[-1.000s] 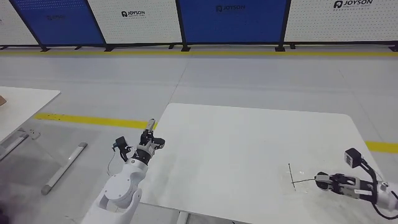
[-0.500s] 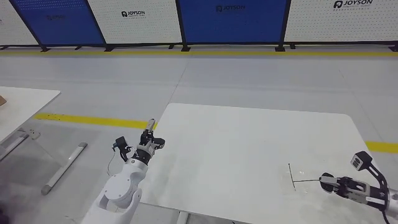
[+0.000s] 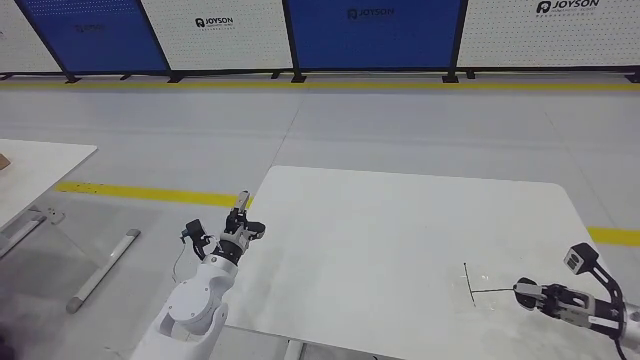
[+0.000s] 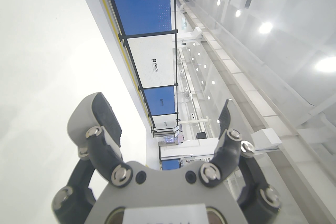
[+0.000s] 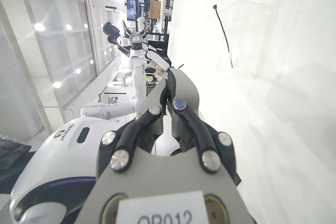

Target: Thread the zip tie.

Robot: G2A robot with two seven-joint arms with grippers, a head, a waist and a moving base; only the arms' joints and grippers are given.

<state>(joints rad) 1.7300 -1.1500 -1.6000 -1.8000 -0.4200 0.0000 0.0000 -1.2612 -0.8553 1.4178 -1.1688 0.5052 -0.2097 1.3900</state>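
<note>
Zip tie (image 5: pixel 221 26) lies on table (image 3: pixel 400 220) — head toward its far edge — right pincer (image 5: pixel 169 72) clenched, left pincer (image 4: pixel 164 101) released.

White rounded arms (image 3: pixel 195 310), grey pincer (image 4: pixel 164 114), black links (image 4: pixel 102 156), silver screws (image 4: pixel 119 175)

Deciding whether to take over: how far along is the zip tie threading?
Done: one zip tie gripped; the other lies straight and unlooped on the table. In hand: right gripper shut on one zip tie. To do: left gripper is open and empty; threading remains.
</note>
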